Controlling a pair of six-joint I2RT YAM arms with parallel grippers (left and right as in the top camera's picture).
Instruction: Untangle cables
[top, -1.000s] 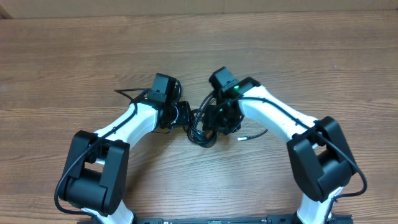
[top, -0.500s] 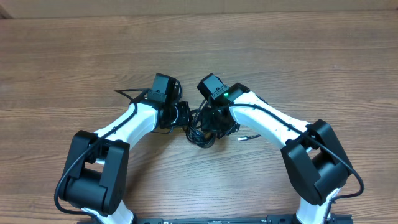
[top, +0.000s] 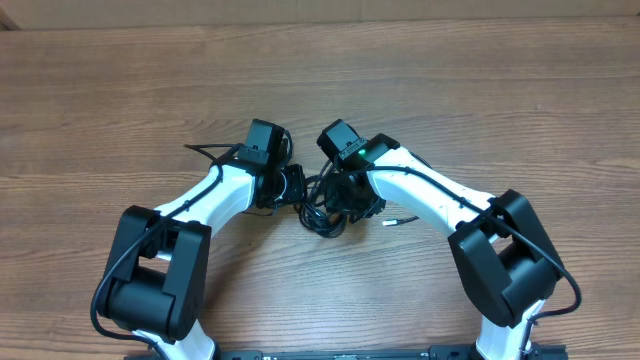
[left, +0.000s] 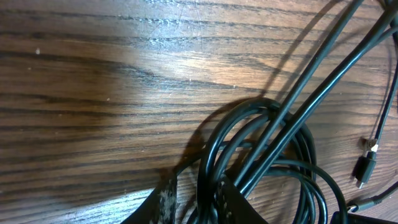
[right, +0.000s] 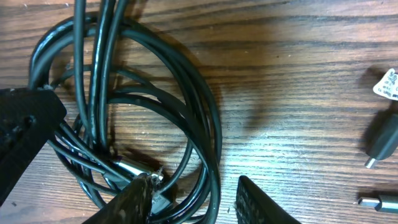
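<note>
Wood table (top: 120, 90), right hand (right: 194, 198) low astride cables (right: 104, 62)

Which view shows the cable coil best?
The right wrist view: nearly the whole cable coil fills the frame, strands distinct. Left wrist shows only part of the loop; overhead shows it small and partly hidden.

Cables (top: 326, 214): thin black cords, bunched into one loose coil (right: 211, 137) lying flat on the wood table (top: 120, 90), about mid-table. Loops overlap and cross one another, with no clean order to them. Two straight strands (left: 329, 87) run out of the coil side by side. A silver-tipped plug end (top: 398, 220) lies just right of the bunch. Two small plugs (right: 380, 144) rest apart from the coil.
</note>
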